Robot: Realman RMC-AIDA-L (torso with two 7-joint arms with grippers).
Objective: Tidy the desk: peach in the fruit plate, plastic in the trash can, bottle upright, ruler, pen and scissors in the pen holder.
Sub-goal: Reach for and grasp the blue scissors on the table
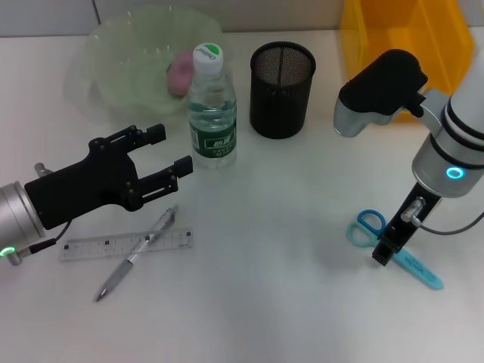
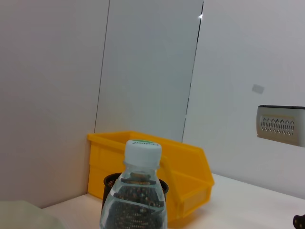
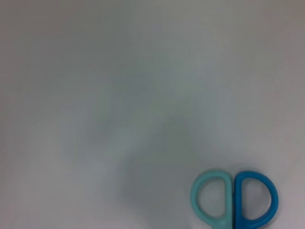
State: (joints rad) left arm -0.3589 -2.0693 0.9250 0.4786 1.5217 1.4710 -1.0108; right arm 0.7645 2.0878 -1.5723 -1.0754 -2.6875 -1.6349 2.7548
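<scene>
My right gripper (image 1: 384,252) stands over the blue-and-teal plastic-handled scissors (image 1: 397,249) lying flat on the white desk (image 1: 287,287) well short of the black mesh pen holder (image 1: 281,89); whether its fingers have closed I cannot tell. They look light, stiff and slippery, so I would pinch them across the sheathed blades near the pivot. My left gripper (image 1: 170,155) hangs open and empty beside the upright clear water bottle (image 1: 212,110).

A white desk (image 1: 287,302) is stretching across the whole head view, carrying everything. At its far right corner a yellow storage bin (image 1: 393,38) is sitting against the back wall; in the left wrist view the same bin (image 2: 190,176) is showing its open, slanted front. Grey wall panels (image 2: 147,67) are rising behind it, and a small grey vented box (image 2: 281,125) on my right arm is showing in front of the wall.
</scene>
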